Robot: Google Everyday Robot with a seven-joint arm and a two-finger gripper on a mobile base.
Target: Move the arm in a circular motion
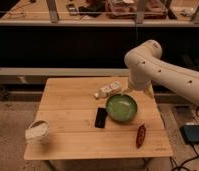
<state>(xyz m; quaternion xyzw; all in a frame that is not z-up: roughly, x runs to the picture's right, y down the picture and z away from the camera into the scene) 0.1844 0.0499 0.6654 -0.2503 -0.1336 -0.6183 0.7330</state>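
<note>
We swing the arm, rigid and heavy, gripper high up near the green bowl, grasping nothing.

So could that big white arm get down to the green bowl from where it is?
Probably yes. The arm hangs over the table's far right side, its end effector high up near the green bowl, with nothing between them.

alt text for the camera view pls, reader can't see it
A cream-white robot arm reaches in from the right, its gripper hanging high up near a green bowl on a wooden table. A black phone, white bottle, round white container and red-brown item also lie there.
</note>
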